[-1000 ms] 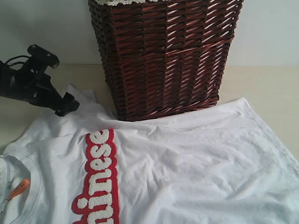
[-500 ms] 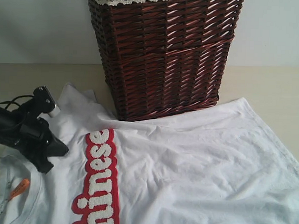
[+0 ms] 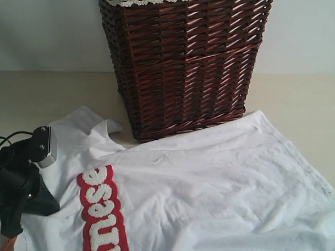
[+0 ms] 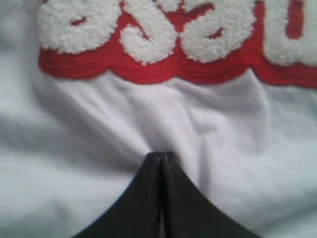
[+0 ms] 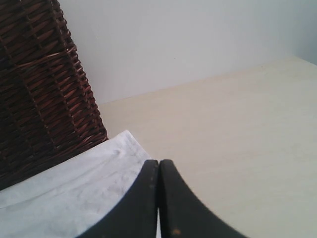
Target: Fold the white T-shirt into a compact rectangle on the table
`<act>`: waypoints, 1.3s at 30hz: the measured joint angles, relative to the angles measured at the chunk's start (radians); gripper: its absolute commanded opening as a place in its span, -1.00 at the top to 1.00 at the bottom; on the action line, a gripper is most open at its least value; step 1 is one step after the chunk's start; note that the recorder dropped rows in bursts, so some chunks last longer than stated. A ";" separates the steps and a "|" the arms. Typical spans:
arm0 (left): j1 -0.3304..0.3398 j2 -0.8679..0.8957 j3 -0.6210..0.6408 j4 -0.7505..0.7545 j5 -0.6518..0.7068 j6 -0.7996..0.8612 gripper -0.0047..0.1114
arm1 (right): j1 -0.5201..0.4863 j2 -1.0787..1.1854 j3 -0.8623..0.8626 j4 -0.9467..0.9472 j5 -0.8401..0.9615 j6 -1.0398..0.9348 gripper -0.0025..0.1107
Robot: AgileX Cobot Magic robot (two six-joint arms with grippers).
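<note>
White cotton, soft and light: the white T-shirt [image 3: 220,182] lies spread over the near part of the pale wood-look surface [image 3: 300,97], its far edge against the foot of the dark wicker basket [image 3: 186,60]. Limp cloth, so it will likely drape and drag wrinkles; not slippery, not fragile. Best taken at hem, sleeve or shoulder edges, not mid-panel. The fuzzy looped lettering [image 3: 95,179] on its red band [image 4: 173,74] looks thicker, probably stiffer to crease. At near left the left claw [image 4: 159,157] has fingers together, clamped on a pucker of cloth beside the band. The right claw [image 5: 158,163] is pressed together on nothing, above the shirt's right edge. A crumpled sleeve [image 3: 96,126] lies far left.
</note>
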State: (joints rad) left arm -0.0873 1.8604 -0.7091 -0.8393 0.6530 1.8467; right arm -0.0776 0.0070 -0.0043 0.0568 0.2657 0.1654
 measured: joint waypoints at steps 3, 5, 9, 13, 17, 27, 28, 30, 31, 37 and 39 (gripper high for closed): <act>0.002 -0.009 0.015 0.019 0.046 -0.009 0.91 | 0.000 0.000 0.000 0.000 0.000 0.000 0.96; 0.002 -0.017 0.019 0.022 0.050 -0.024 0.85 | 0.000 0.000 0.000 0.000 0.000 0.000 0.96; 0.000 -0.043 0.006 0.022 0.044 -0.043 0.66 | 0.000 0.000 0.000 0.000 0.000 0.000 0.96; 0.003 -0.091 -0.064 0.025 -0.010 -0.069 0.47 | 0.000 0.000 0.000 0.000 0.000 0.000 0.96; 0.026 -0.148 -0.165 -0.044 -0.020 -0.108 0.44 | 0.000 0.000 0.000 0.000 0.000 0.000 0.96; 0.045 0.097 -0.342 -0.487 -0.098 0.234 0.88 | 0.000 0.000 0.000 0.000 0.002 0.000 0.96; 0.045 0.124 -0.361 -0.501 -0.098 0.239 0.92 | 0.000 0.000 0.000 0.000 0.002 0.000 0.96; 0.045 0.183 -0.410 -0.528 -0.098 0.246 0.92 | 0.000 0.000 0.000 0.000 0.002 0.000 0.96; 0.045 0.208 -0.432 -0.537 -0.098 0.246 0.92 | 0.000 0.000 0.000 0.000 0.002 0.000 0.96; 0.038 0.312 -0.496 -0.546 -0.106 0.250 0.92 | 0.000 0.000 0.000 0.000 0.002 0.000 0.96; 0.031 0.333 -0.497 -0.552 -0.114 0.250 0.92 | 0.000 0.000 0.000 0.000 0.002 0.000 0.96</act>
State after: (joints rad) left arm -0.0563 2.1932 -1.2061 -1.3911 0.5395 2.0966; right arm -0.0776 0.0070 -0.0043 0.0568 0.2677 0.1654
